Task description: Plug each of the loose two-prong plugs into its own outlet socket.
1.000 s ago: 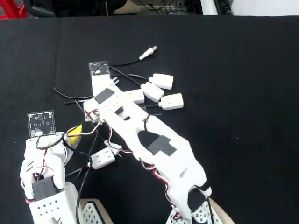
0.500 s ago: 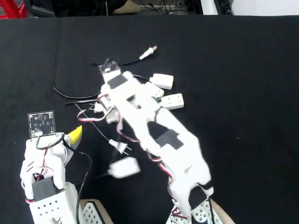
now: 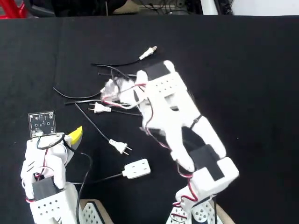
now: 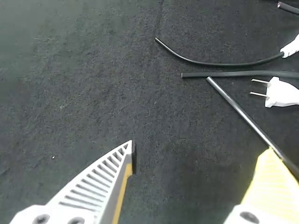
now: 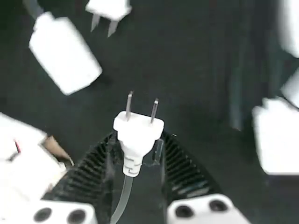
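Left arm (image 3: 44, 177) sits at the near-left edge of the black table (image 3: 252, 93). Left gripper (image 4: 200, 149) is spread wide over the cloth, with the white finger (image 4: 100, 184) on one side and the yellow finger (image 4: 271, 182) on the other, gripping nothing. Just ahead of it are black cables (image 4: 219, 61) and a loose plug (image 4: 282, 92), lying flat with its prongs toward the table's left edge.

Second loose plug (image 3: 119, 147) lies nearer the table's middle, prongs toward the right. White outlet socket (image 3: 137, 169) lies near it on the near side — the two are apart, not mated.

Right arm (image 3: 187, 126) stretches from the near edge diagonally toward the middle of the table. Right gripper (image 5: 138, 138) is clamped on the body of a white two-prong plug (image 5: 138, 128) — prongs stick out past the fingertips and the cord runs back between the fingers. Beyond the prongs, a socket block (image 5: 63, 51) lies on the cloth, clear of them.
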